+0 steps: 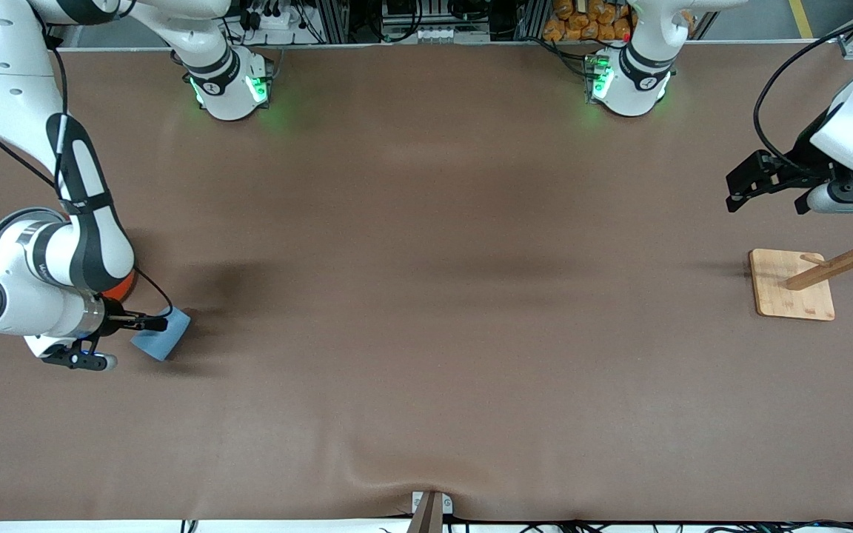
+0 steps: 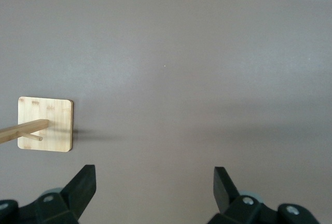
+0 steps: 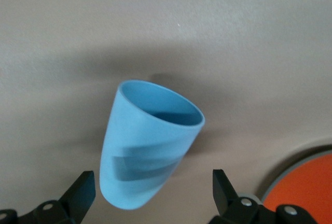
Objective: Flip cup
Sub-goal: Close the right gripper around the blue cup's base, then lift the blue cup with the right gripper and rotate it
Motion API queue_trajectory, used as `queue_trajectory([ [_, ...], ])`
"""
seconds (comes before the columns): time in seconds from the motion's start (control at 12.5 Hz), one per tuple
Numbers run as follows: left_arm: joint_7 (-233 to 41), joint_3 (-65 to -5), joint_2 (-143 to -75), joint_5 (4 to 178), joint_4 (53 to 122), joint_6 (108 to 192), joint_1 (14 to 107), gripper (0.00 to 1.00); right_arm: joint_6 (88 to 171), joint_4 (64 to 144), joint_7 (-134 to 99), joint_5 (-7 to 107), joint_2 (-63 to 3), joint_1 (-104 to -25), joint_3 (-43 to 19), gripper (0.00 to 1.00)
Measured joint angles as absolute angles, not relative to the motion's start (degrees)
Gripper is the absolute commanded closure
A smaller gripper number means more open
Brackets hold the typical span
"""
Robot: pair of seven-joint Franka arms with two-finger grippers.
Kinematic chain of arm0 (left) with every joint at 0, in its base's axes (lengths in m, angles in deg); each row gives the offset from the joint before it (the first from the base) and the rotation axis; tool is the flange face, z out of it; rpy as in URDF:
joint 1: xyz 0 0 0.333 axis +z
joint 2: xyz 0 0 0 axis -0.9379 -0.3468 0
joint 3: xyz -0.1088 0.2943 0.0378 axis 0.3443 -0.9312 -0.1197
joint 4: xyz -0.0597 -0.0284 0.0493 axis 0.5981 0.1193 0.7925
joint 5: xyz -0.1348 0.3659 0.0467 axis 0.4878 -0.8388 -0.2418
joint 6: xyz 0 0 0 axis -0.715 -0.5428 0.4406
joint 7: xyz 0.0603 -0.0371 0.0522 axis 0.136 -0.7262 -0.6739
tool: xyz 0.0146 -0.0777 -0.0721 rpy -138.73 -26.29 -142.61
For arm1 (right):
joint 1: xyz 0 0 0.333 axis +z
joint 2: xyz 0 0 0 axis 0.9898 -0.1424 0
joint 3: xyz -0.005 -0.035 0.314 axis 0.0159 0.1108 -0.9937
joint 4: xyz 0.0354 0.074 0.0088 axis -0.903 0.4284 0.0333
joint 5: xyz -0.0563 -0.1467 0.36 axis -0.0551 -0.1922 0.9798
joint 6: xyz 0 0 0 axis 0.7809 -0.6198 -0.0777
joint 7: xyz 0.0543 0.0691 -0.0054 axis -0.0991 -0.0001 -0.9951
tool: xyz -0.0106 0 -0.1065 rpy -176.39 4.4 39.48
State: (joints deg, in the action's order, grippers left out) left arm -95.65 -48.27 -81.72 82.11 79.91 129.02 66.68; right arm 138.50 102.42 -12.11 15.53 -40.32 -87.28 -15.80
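Observation:
The light-blue cup lies tipped on its side on the brown table near the right arm's end. In the right wrist view the cup has its darker-blue mouth turned away from the gripper and its base toward it. My right gripper is low at the cup's base. Its fingers are wide open on either side of the base and do not touch it. My left gripper waits open and empty above the table at the left arm's end, and the left wrist view shows its gripper over bare mat.
An orange-red can stands just beside the cup, partly hidden by the right arm; its side shows in the right wrist view. A wooden peg stand on a square base stands under the left gripper, and also shows in the left wrist view.

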Motion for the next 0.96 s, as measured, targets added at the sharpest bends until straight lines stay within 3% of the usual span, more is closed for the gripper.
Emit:
queue_trajectory([
  [0.56, -95.8, -48.6, -81.96, 82.11, 79.91, 129.71, 66.85, 0.0, 149.71, 102.49, -13.5, 15.53, -47.03, -86.55, -16.08, 0.0],
  [0.88, -95.86, -48.65, -81.98, 82.11, 79.92, 130.47, 66.85, 0.0, 149.88, 102.17, -14.81, 15.53, -47.17, -86.28, -16.11, 0.0],
  [0.96, -95.86, -48.65, -82.04, 82.11, 79.93, 130.92, 66.85, 0.0, 149.62, 102.12, -14.93, 15.53, -47.17, -86.25, -16.12, 0.07],
])
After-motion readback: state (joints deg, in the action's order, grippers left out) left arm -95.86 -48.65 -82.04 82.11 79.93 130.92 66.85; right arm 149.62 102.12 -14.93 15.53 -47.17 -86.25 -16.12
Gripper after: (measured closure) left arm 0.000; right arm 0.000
